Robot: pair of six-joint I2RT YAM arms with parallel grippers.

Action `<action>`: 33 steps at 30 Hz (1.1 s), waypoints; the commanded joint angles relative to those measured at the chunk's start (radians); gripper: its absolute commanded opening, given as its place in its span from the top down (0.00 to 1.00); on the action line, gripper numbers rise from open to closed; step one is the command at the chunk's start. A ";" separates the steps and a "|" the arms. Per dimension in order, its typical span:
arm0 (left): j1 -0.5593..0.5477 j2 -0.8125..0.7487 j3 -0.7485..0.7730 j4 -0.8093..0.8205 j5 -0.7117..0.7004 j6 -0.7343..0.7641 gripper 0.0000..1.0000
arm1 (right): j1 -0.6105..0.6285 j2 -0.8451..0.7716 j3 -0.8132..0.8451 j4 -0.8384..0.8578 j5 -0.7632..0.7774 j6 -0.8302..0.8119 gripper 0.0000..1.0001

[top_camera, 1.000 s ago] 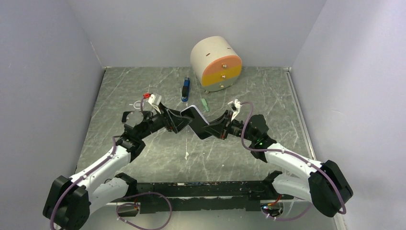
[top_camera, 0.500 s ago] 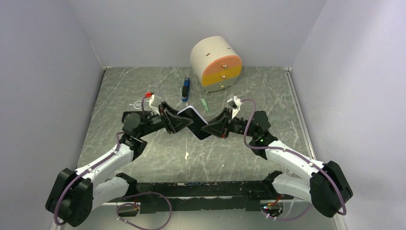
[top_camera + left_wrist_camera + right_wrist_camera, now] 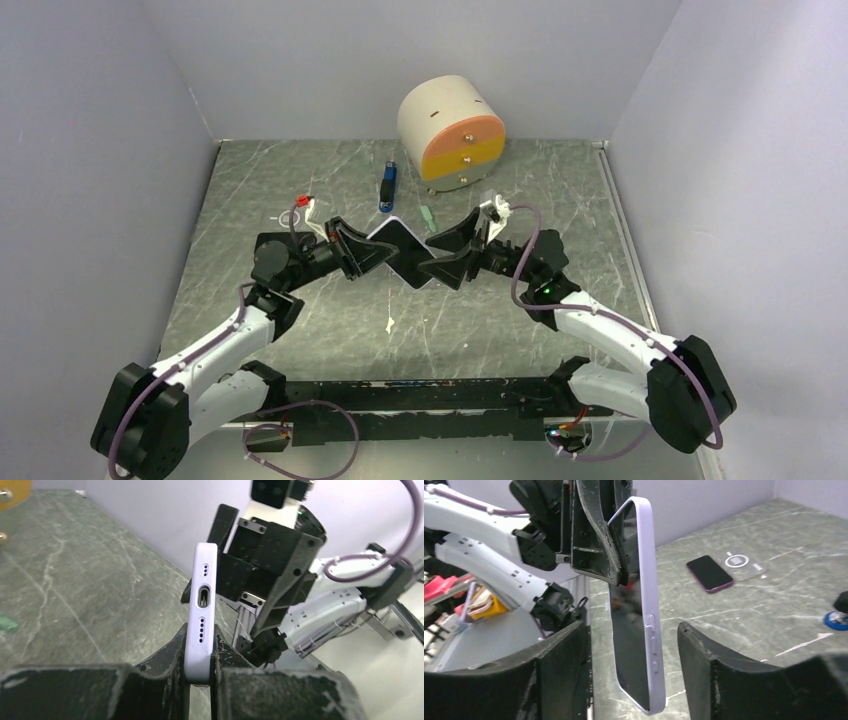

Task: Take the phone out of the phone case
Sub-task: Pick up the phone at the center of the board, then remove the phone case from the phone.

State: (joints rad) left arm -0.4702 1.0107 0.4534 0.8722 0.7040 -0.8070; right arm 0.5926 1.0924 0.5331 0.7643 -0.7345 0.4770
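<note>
The phone [image 3: 631,605], dark screen showing, sits inside its lilac phone case [image 3: 651,630] and hangs on edge above the table. My left gripper [image 3: 200,645] is shut on one end of the case [image 3: 202,605], gripping it flat between both fingers. In the top view the cased phone [image 3: 400,250] is between the two grippers at mid-table, with the left gripper [image 3: 365,255] on its left end. My right gripper [image 3: 631,627] is open. Its fingers [image 3: 704,650] stand on either side of the phone's other end with a gap on each side.
A round cream container with an orange and yellow front [image 3: 452,132] stands at the back. A blue object [image 3: 387,188] and a small green piece [image 3: 429,217] lie before it. A second dark phone [image 3: 709,573] and a clear case [image 3: 744,562] lie on the table.
My left gripper has shut on the cased phone. My right gripper, shut on it before, has opened and let go. The phone has shifted slightly toward the back.
</note>
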 commanded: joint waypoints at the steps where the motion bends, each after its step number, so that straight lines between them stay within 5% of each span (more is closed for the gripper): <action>1: 0.003 -0.079 -0.004 -0.024 -0.164 -0.029 0.98 | 0.003 -0.042 -0.010 0.084 0.084 -0.054 0.25; 10: 0.004 -0.103 -0.037 0.053 -0.338 -0.156 0.97 | 0.003 -0.017 -0.144 0.364 0.106 -0.045 0.13; 25: 0.004 -0.018 -0.045 0.285 -0.386 -0.342 0.97 | 0.005 0.132 -0.081 0.445 -0.008 0.101 0.17; 33: 0.005 -0.069 -0.049 0.251 -0.413 -0.317 0.98 | 0.006 0.120 -0.134 0.445 0.112 0.089 0.17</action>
State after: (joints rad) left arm -0.4599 1.0027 0.3798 0.9649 0.3443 -1.0958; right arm 0.5755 1.2285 0.4267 1.2160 -0.6182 0.5362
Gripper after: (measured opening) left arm 0.164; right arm 0.832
